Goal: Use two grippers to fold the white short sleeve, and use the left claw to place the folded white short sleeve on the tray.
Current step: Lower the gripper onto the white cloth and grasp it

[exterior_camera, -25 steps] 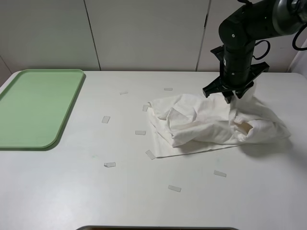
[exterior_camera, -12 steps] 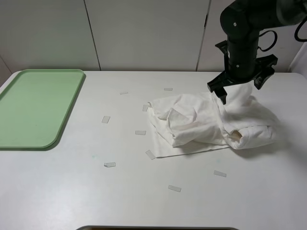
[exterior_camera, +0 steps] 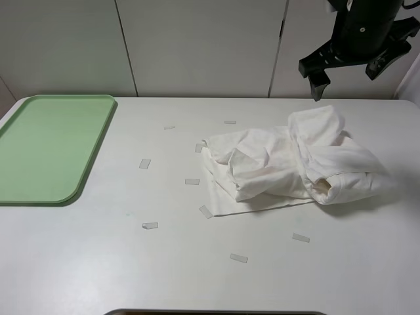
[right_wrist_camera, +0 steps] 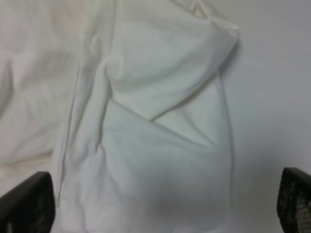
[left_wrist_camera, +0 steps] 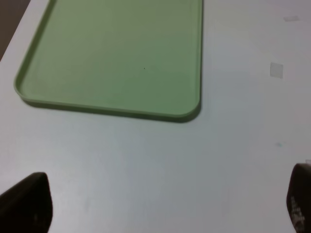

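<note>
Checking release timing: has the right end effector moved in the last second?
Yes. The right end effector has risen, from touching the white short sleeve to above the far edge of the table, open and clear of the cloth.

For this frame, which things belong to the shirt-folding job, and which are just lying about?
Job in hand:
white short sleeve, crumpled on the table
green tray
left claw, open
right claw, open above the shirt

Lying about:
small pale scraps, scattered over the table
</note>
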